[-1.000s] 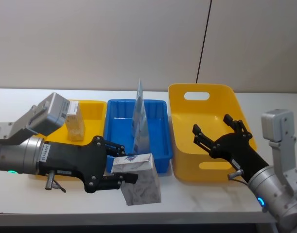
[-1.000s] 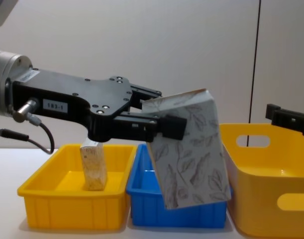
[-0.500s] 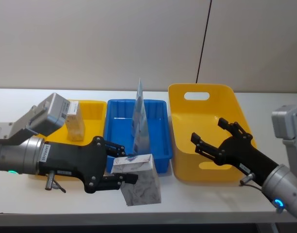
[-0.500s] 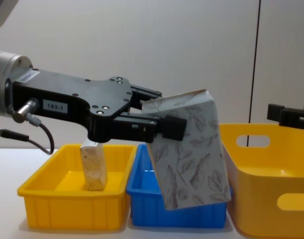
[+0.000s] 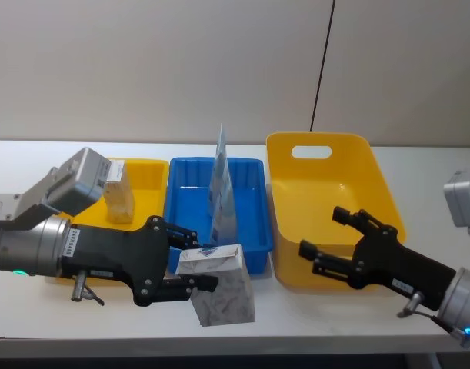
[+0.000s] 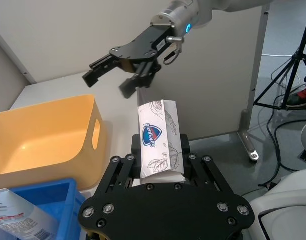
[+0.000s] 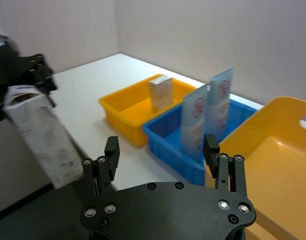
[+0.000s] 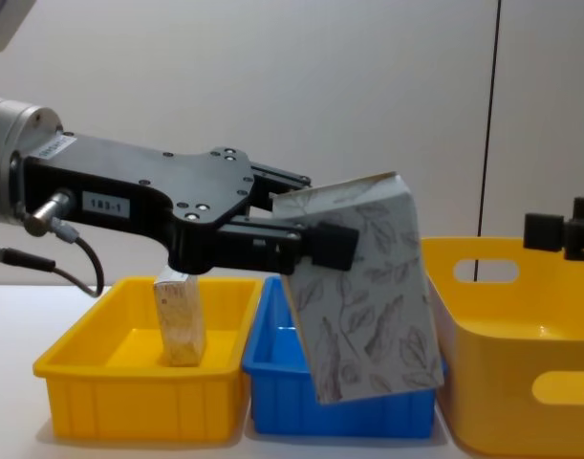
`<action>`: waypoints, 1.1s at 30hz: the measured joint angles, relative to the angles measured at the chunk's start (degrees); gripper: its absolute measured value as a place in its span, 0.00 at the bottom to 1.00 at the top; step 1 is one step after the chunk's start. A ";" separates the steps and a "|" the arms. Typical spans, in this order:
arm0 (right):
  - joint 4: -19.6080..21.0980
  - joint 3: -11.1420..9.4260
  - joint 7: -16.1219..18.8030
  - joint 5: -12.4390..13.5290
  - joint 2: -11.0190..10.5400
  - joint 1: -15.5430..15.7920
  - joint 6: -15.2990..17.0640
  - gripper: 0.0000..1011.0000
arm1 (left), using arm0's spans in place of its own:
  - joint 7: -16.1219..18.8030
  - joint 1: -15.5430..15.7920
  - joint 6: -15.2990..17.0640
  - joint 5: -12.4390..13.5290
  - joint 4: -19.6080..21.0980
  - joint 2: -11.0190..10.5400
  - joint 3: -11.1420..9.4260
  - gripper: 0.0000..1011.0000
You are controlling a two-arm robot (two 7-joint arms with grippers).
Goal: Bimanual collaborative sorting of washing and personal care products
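My left gripper is shut on a whitish pack with grey leaf drawings, held tilted above the table's front edge, before the blue tray. The chest view shows this pack large and my left gripper on its upper corner. Two light-blue pouches stand in the blue tray. A small beige pack stands in the yellow tray. My right gripper hangs open and empty by the front wall of the yellow basket.
The trays and the basket stand side by side across the white table, the basket on the right. A wall rises right behind them. Bare tabletop lies along the front edge.
My right gripper has drawn back from over the basket to its front wall, staying open. The left arm and its pack have not moved.
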State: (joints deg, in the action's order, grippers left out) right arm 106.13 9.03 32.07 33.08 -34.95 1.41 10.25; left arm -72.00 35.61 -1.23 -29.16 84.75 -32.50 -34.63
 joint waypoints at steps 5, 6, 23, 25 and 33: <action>0.51 0.17 4.18 2.09 -1.98 0.04 0.50 0.99 | 0.00 0.00 0.00 0.00 0.00 0.00 0.00 0.36; 0.56 0.24 4.96 2.43 -2.21 0.02 0.55 0.99 | 0.00 0.00 0.00 0.00 0.00 0.00 0.00 0.36; -0.36 5.16 17.58 5.89 -4.76 -3.40 -0.67 0.99 | 0.00 -0.01 0.01 0.00 0.00 0.00 0.00 0.36; -0.73 5.76 18.35 5.81 -4.72 -3.84 -1.11 0.99 | 0.01 -0.01 0.01 0.00 0.00 0.00 0.00 0.36; -3.14 8.42 21.25 4.29 -4.15 -6.06 -3.96 0.99 | 0.01 -0.01 0.01 0.00 0.00 0.00 0.00 0.36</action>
State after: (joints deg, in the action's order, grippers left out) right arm 102.99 17.46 53.32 37.37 -39.10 -4.65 6.28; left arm -71.99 35.60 -1.22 -29.16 84.75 -32.50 -34.63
